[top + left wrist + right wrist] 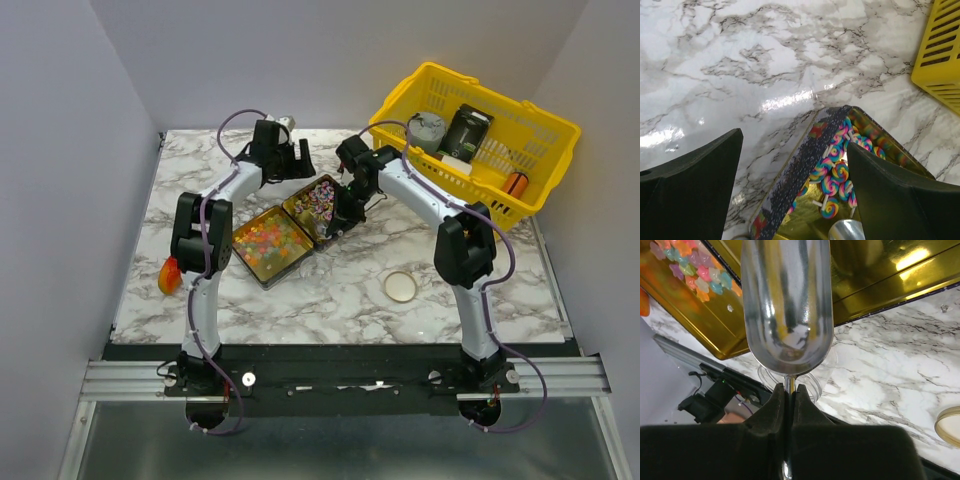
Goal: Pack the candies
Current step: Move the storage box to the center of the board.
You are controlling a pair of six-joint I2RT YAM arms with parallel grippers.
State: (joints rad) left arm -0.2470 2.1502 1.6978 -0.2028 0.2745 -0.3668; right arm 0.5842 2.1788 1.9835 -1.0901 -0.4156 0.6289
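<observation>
An open gold tin (262, 275) lies mid-table in two halves. The near-left half holds orange, yellow and green candies (268, 240); the far-right half holds purple, pink and white candies (316, 198). In the left wrist view these show as swirled candies (832, 175) on short white sticks. My left gripper (297, 158) (795, 140) hangs open over the tin's far corner, holding nothing. My right gripper (345, 210) (789, 389) is shut on the thin handle of a metal scoop (786, 305), whose bowl looks empty. Its tip (845, 231) shows in the left wrist view.
A yellow basket (530, 120) with several items stands at the back right. A round lid (400, 287) (951, 426) lies on the marble near the right arm. A clear jar rim (826, 382) shows under the scoop. An orange-red lump (168, 276) sits at the left edge.
</observation>
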